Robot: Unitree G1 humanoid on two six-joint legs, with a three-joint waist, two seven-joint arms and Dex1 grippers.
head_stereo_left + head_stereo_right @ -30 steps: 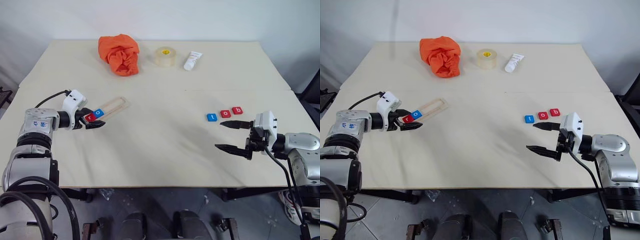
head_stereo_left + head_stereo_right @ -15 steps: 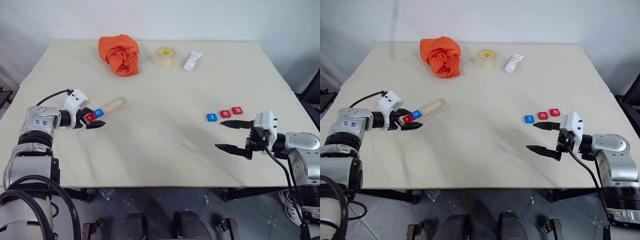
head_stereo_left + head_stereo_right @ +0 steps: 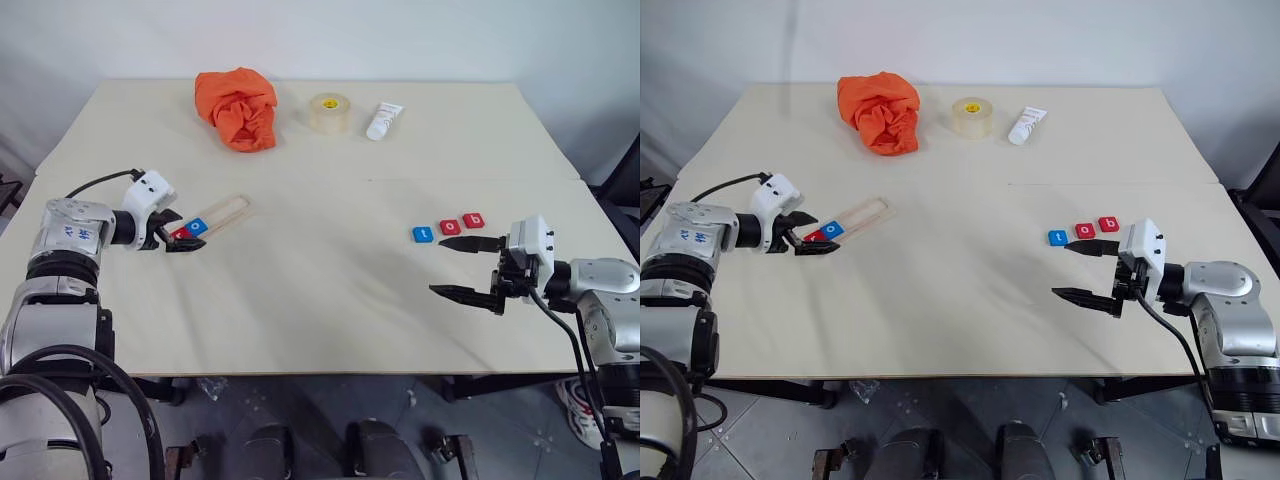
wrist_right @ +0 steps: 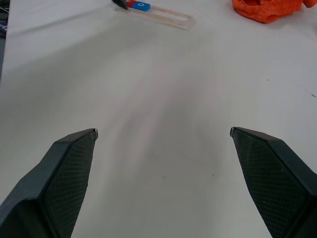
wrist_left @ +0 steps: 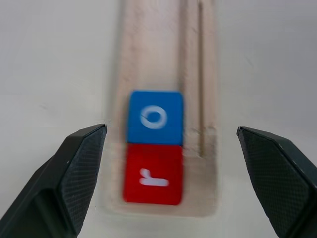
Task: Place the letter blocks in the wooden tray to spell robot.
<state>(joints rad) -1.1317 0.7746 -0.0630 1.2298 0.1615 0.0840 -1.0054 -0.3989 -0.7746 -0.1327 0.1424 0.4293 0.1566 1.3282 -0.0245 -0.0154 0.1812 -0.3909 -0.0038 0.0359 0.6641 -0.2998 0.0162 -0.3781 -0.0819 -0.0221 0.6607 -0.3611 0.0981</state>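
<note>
On the left half of the pale tabletop [image 3: 320, 290], near the robot's left arm: long narrow pale-wood tray [image 3: 228, 211], lying at a slant, far end empty, near end already filled with red square tile marked r [image 5: 153, 174] and blue square tile marked o [image 5: 155, 117], touching edge to edge in spelling order, r outermost so the remaining slots run on from it. Just off that near end, left gripper [image 3: 178, 236], black fingers spread wide to either side of the tray in the wrist view, holding nothing; most likely released and clear of the two seated tiles. Well apart on the right half: three loose tiles in a short row on the bare table, blue t [image 3: 423, 234], red o [image 3: 451, 227], red b [image 3: 474, 220], touching or nearly so, not yet in the tray. Just beside that row, right gripper [image 3: 468, 268], fingers fully parted and empty, upper finger tip close to the red o, apparently poised for the next pick; by spelling, b probably first. Along the far edge, away from the work: crumpled orange cloth [image 3: 238, 106], roll of clear tape [image 3: 330, 112], small white tube [image 3: 383, 121]. Two letters placed, three to go.
</note>
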